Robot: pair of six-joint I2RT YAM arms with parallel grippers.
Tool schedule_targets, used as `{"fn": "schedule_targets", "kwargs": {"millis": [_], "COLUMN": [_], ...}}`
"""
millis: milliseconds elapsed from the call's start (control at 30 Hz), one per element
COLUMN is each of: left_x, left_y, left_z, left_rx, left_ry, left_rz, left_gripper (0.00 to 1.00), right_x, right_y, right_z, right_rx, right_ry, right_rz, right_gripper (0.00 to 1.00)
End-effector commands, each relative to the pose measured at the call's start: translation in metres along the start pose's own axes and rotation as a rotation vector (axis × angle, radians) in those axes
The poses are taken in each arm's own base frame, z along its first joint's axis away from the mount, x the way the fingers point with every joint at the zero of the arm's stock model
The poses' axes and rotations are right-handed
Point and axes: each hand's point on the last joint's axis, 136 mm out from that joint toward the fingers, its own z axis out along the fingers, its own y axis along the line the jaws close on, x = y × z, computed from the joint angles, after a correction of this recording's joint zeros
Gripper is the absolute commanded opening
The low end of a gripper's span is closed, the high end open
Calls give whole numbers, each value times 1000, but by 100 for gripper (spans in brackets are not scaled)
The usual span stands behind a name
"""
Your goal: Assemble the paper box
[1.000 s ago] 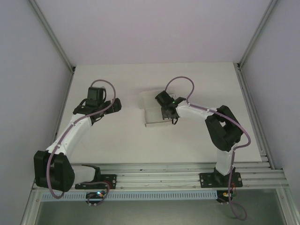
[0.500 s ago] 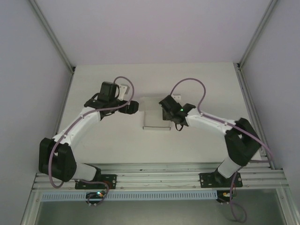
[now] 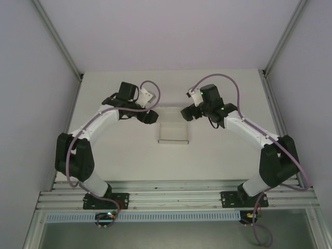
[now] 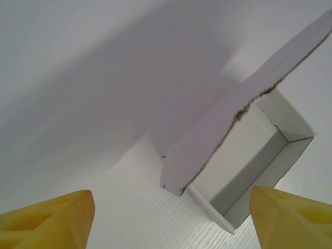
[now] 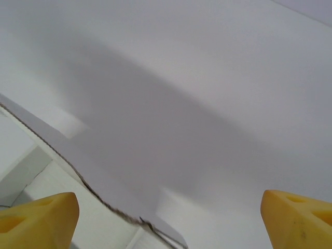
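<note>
The paper box (image 3: 173, 134) lies in the middle of the white table (image 3: 129, 158) as an open tray, its lid flap standing up at the back. My left gripper (image 3: 150, 117) hovers open at the box's back left corner. Its wrist view has the raised flap (image 4: 228, 116) and tray inside (image 4: 249, 155) ahead of the yellow fingertips (image 4: 52, 220), left gripper (image 4: 171, 228) touching nothing. My right gripper (image 3: 186, 113) stands open at the back right corner. From its wrist view the flap (image 5: 88, 155) runs across, right gripper (image 5: 166, 228) holding nothing.
Grey walls close the table on three sides, with metal frame posts (image 3: 67, 57) at the back corners. An aluminium rail (image 3: 176, 188) carrying both arm bases runs along the near edge.
The right gripper has opened, let go of the box and drawn back to its far right corner. The left arm has swung right, up to the box's far left corner.
</note>
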Motion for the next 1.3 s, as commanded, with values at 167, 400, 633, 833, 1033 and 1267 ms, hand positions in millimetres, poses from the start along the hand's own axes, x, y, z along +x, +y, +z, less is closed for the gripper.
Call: {"fn": "schedule_targets", "kwargs": {"millis": [167,400,633,833,1033,1267], "left_x": [1,-2,-4,-5,-14,-49], "left_y": [-15,-22,-11,-5,-1,13], "left_z": [21,30,32,32,28,17], "left_rx": [77,75,-7,-91,-197,-299], "left_ry": [85,88,116,130,107,-83], "left_rz": [65,73,50,56,3,-283], "left_gripper": [66,42,4,0,0,0], "right_x": [21,36,49,52,40,3], "right_y": [16,10,7,2,1,-24], "right_z": [24,32,26,20,13,14], "right_rx": [-189,-160,-137,-106,-72,203], "right_ry": [121,174,233,252,224,110], "right_rz": [-107,-111,-117,-107,-63,156], "right_gripper": [78,53,28,17,0,0]}}
